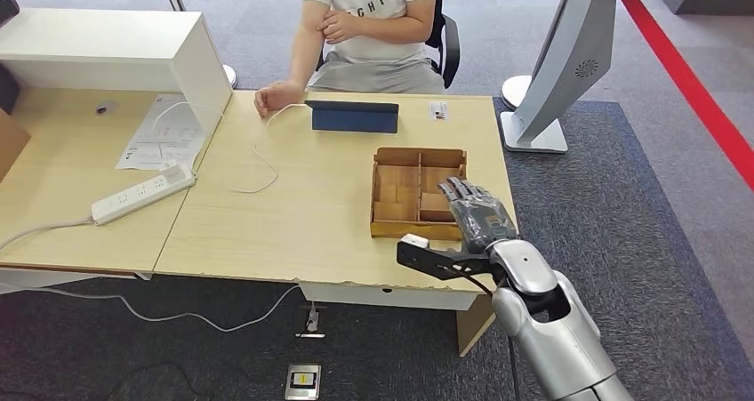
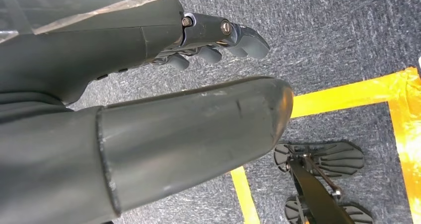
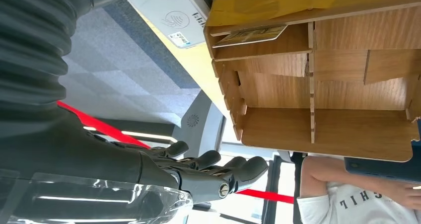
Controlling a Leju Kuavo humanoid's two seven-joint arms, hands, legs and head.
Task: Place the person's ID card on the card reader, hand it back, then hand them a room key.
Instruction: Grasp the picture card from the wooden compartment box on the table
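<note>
Inside wooden tray (image 3: 317,85), card (image 3: 250,35) stands leaning.

1. Even, bright indoor light is seen in the head view; shadows under the table (image 1: 267,241) are soft.
2. Glare is noted on the clear cover (image 3: 99,199) toward 7 o'clock in the right wrist view.
3. The near thumb (image 2: 188,134) is rendered softly.

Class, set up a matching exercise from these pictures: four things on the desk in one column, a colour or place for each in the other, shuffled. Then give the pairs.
1. power strip
2. tablet
3. wooden tray
4. paper

A. under the right hand
B. dark blue
C. white, with sockets
D. partly under the white shelf

Pairs: 1-C, 2-B, 3-A, 4-D
</note>
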